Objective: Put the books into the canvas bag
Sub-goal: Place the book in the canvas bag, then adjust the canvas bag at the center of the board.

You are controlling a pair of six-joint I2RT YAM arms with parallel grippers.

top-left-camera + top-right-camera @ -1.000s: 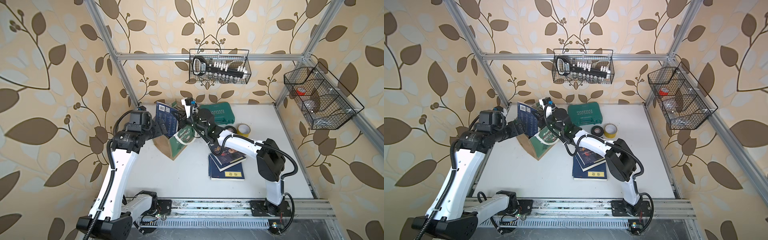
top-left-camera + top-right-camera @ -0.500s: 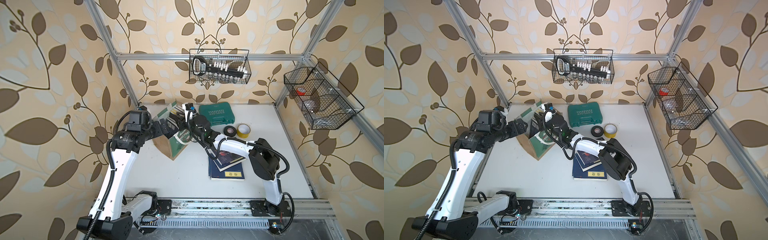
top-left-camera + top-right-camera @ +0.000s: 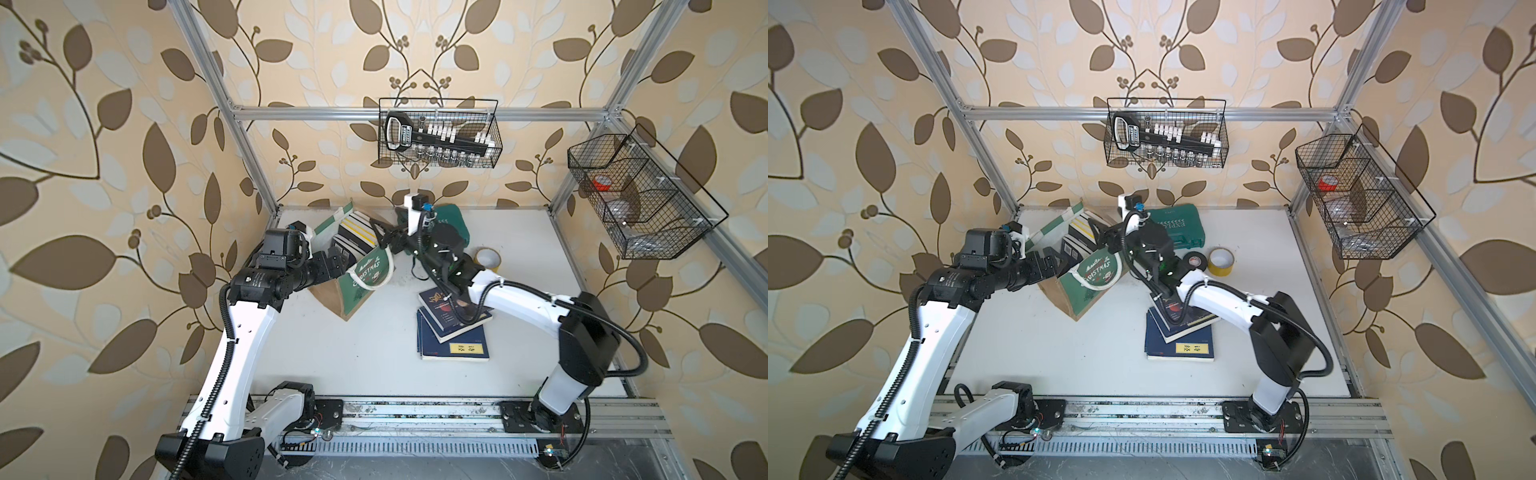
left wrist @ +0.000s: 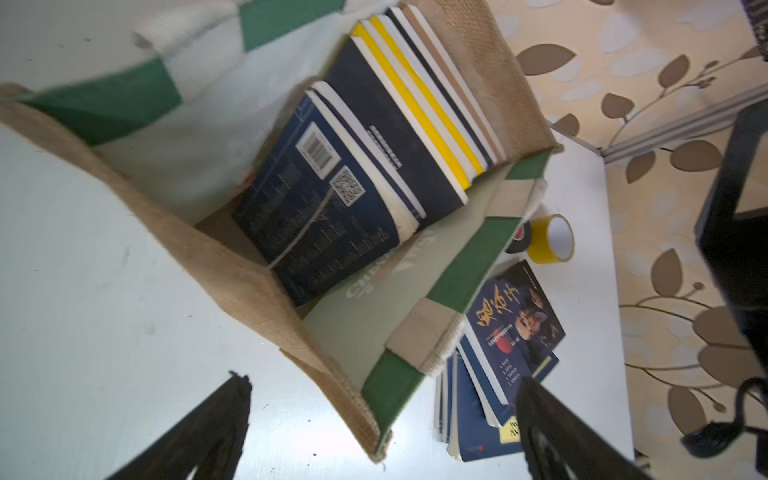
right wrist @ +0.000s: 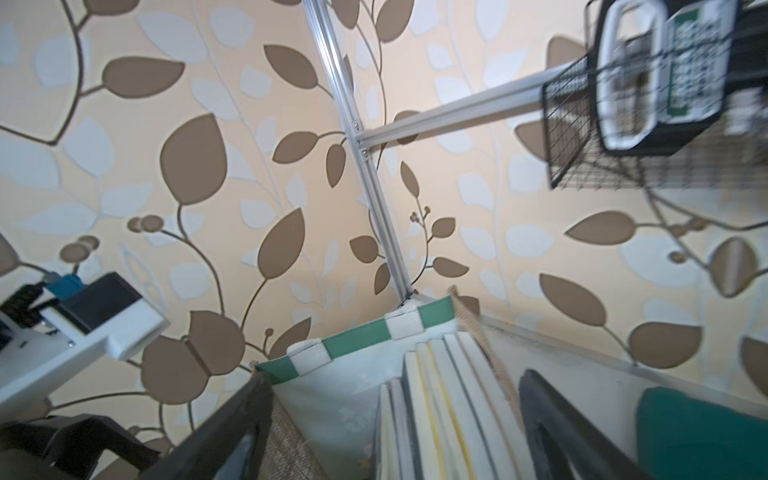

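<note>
**Books partly loaded; hazards of the next transfer.** The canvas bag (image 3: 361,286) stands tilted on the surface (image 3: 374,374) with its mouth open. A row of packed books (image 4: 415,124) stands on edge inside it, pressed against the burlap wall nearest the green tool case (image 3: 1177,226). The outermost navy book (image 4: 324,199) slants away from the row, across the bag's floor. A stack of books (image 3: 453,332) lies outside, near the bag's printed panel, with its upper volumes skewed.

The right gripper (image 5: 397,378) is drawn back beside the bag, on the green tool case's side, its fingers spread wide clear of the books and gripping nothing. The left gripper (image 4: 382,380) sits at the bag's rim on the side opposite the stack, equally wide and empty.

Probable hazards:
- (a) If the right gripper comes back in on a slant, a spread finger could hook a cover or the rope handle (image 3: 374,282) and drag a book, or the bag itself.
- (b) The bag is soft and loaded on one wall, and neither gripper holds it. A nudge could topple it or fold its mouth shut.
- (c) The slanted navy book takes up the free floor, so a book pushed down onto it could jam or bend.
- (d) A grasp at the edge of the skewed stack may catch two volumes or slide the pile.
- (e) Both arms crowd the bag's mouth, so they could strike each other.
</note>
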